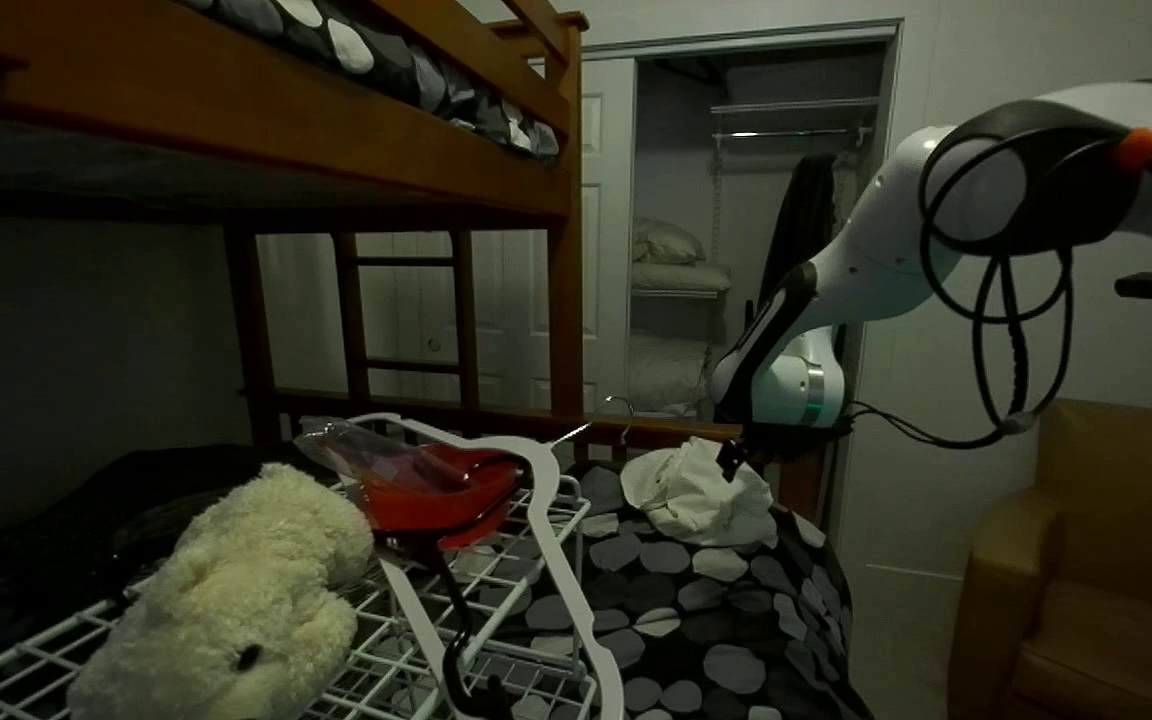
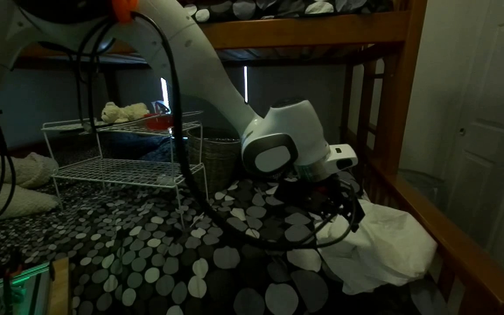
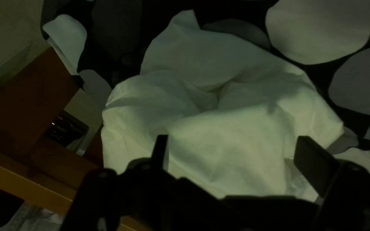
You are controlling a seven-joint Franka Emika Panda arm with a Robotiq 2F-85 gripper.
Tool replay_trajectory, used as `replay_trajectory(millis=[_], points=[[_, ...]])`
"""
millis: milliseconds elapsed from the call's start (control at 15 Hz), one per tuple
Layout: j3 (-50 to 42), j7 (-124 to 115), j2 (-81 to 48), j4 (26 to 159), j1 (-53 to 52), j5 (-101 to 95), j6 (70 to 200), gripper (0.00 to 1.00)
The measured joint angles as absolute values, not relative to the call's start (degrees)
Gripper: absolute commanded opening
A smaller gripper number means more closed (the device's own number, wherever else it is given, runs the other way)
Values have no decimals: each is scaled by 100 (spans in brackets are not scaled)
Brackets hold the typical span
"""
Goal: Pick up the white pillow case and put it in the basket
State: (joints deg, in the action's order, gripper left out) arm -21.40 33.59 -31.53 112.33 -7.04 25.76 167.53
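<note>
Hand [image 3: 233, 142] over white pillow case [image 3: 214, 109]

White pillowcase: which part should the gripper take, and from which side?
Probably the raised middle folds, from above: the pillowcase lies crumpled on the bed, offering loose cloth to pinch; the gripper is open, and the rail may hamper one side.
</note>
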Motion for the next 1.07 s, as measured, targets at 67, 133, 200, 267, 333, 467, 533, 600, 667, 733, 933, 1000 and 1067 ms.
replay_trajectory(millis=[67, 133, 200, 267, 333, 467, 533, 600, 667, 733, 933, 1000, 1067], points=[[-2041, 3411, -3436, 10882, -568, 2572, 16711, 100], [-1809, 3306, -3690, 10531, -312, 2299, 16698, 100], [-1487, 3094, -3911, 10211, 14, 1909, 16698, 100], [-1189, 2928, -4123, 9898, 312, 1605, 16697, 100], [-896, 2801, -4326, 9581, 593, 1387, 16689, 100], [-402, 2662, -4704, 8942, 1018, 1061, 16495, 100], [-297, 2585, -4799, 8789, 1103, 921, 16474, 100], [-276, 2524, -4805, 8784, 1123, 837, 16480, 100], [-275, 2494, -4797, 8788, 1123, 801, 16480, 100], [-270, 2484, -4783, 8796, 1122, 789, 16480, 100], [-67, 2401, -4750, 8827, 1165, 635, 16582, 100], [90, 2400, -4719, 8863, 1185, 612, 16649, 100], [255, 2399, -4680, 8905, 1189, 597, 16713, 100]])
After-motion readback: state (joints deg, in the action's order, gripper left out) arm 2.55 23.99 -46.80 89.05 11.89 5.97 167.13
